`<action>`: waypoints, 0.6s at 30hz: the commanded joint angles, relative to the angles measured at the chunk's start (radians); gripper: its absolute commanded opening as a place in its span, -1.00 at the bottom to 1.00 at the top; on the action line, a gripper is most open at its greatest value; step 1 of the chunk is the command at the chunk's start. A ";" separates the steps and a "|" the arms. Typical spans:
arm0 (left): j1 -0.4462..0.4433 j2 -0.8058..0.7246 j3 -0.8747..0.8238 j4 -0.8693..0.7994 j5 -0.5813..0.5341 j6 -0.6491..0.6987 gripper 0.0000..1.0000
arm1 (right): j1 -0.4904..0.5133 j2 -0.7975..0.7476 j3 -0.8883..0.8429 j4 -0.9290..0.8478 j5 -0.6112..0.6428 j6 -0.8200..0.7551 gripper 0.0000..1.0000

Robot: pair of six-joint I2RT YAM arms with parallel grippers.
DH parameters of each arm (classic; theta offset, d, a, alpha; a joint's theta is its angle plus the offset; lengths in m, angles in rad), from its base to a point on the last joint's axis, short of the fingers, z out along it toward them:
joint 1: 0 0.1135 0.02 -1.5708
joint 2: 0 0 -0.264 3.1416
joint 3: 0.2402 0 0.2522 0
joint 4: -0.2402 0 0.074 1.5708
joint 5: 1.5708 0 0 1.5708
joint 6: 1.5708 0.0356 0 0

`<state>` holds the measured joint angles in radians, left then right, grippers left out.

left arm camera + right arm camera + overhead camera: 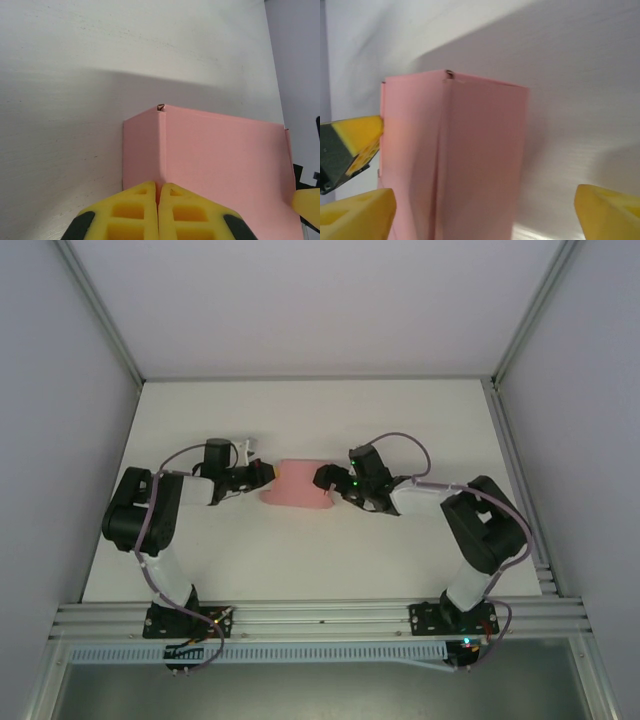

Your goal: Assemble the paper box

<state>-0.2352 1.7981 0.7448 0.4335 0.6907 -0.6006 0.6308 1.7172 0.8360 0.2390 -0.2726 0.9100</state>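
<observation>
The box (pixel 297 484) stood mid-way across the table (pixel 300 560), its long axis running left to right between the arms. The left end effector (pixel 266 476) was pinched shut on its left corner fold; the right end effector (pixel 325 478) gaped open, straddling the opposite end

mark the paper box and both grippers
paper box (pixel 297 483), top view, middle of its pink face
left gripper (pixel 158 189), left wrist view, where its fingertips meet
right gripper (pixel 482 212), right wrist view, midway between its fingertips
</observation>
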 commanded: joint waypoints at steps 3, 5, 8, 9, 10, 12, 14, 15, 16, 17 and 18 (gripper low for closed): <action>0.005 0.017 -0.017 -0.003 0.018 -0.012 -1.00 | -0.014 0.029 0.011 0.215 -0.120 0.060 0.64; 0.005 0.010 -0.016 -0.001 0.023 -0.005 -1.00 | -0.021 0.027 -0.013 0.287 -0.137 0.076 0.49; 0.005 -0.010 -0.018 0.013 0.033 -0.002 -0.95 | -0.028 0.024 -0.032 0.349 -0.167 0.106 0.20; 0.005 -0.020 -0.018 0.020 0.036 -0.001 -0.94 | -0.030 0.022 -0.039 0.368 -0.175 0.116 0.11; 0.005 -0.031 -0.018 0.027 0.043 0.001 -0.91 | -0.030 0.021 -0.043 0.383 -0.183 0.121 0.02; 0.002 -0.060 -0.019 0.045 0.053 0.005 -0.85 | -0.032 0.016 -0.050 0.390 -0.188 0.129 -0.10; 0.000 -0.090 -0.013 0.040 0.053 0.024 -0.72 | -0.032 0.007 -0.055 0.381 -0.185 0.129 -0.18; 0.001 -0.108 -0.006 0.032 0.049 0.039 -0.54 | -0.034 -0.001 -0.059 0.370 -0.182 0.129 -0.19; 0.000 -0.125 0.003 0.016 0.046 0.055 -0.40 | -0.035 -0.008 -0.061 0.356 -0.179 0.128 -0.19; 0.000 -0.142 0.012 0.003 0.046 0.074 -0.24 | -0.036 -0.019 -0.061 0.340 -0.177 0.130 -0.19; 0.000 -0.167 0.022 -0.019 0.036 0.106 0.17 | -0.040 -0.033 -0.065 0.320 -0.171 0.136 -0.19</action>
<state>-0.2298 1.7069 0.7349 0.4255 0.7013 -0.5632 0.5957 1.7290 0.7856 0.5713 -0.4267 1.0306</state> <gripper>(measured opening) 0.447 0.427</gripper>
